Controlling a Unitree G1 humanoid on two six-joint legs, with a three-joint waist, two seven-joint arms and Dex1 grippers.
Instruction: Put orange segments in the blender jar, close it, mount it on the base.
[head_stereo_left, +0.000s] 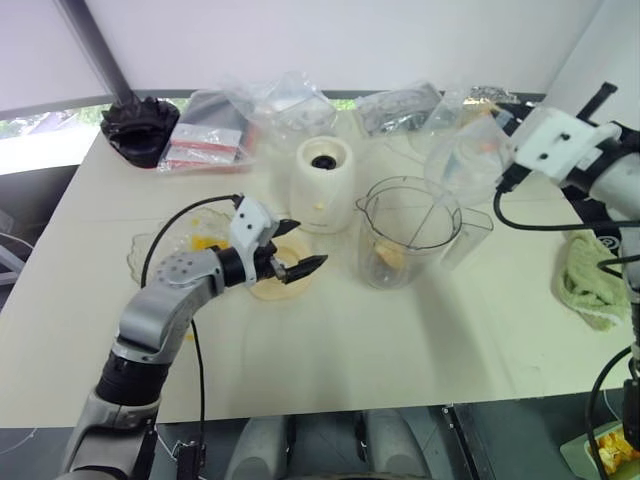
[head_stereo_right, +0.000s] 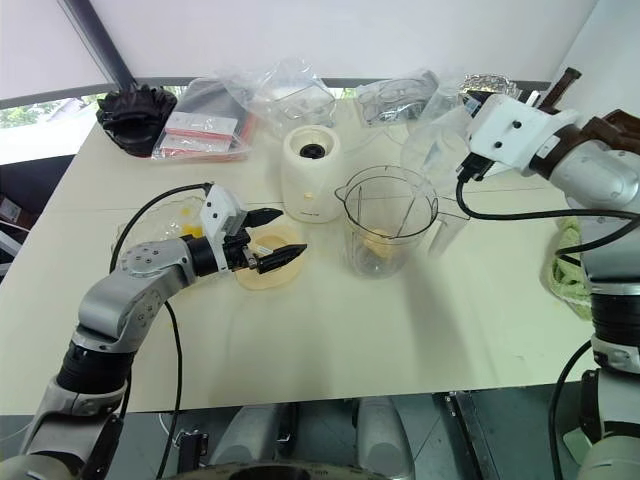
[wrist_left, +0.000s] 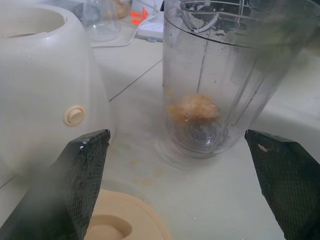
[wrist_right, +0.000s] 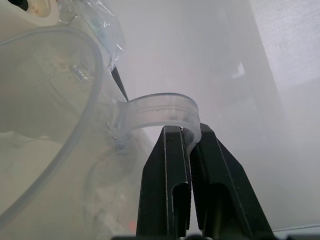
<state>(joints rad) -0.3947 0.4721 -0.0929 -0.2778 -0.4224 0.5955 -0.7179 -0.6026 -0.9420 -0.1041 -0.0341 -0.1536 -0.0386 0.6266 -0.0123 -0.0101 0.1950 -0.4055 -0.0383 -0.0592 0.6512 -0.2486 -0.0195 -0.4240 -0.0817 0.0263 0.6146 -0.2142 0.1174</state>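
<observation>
You have a clear blender jar (head_stereo_left: 405, 232), cream base (head_stereo_left: 323, 184), orange segments (wrist_left: 194, 108) yellow-orange, black ridged object (head_stereo_left: 138, 126).

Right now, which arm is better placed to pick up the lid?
The left. Its gripper is open right above the lid; the right gripper is shut on a clear cup's handle.

Black ridged round thing (head_stereo_left: 140, 128) sits at the bench's (head_stereo_left: 330, 360) far left corner. Next to it along the far edge, a heap of clear plastic bags (head_stereo_left: 255, 110), one with red-and-white labels. Greenish cloth (head_stereo_left: 588, 280) at the right edge. Shallow glass bowl (head_stereo_left: 150, 255) near the left edge.
</observation>
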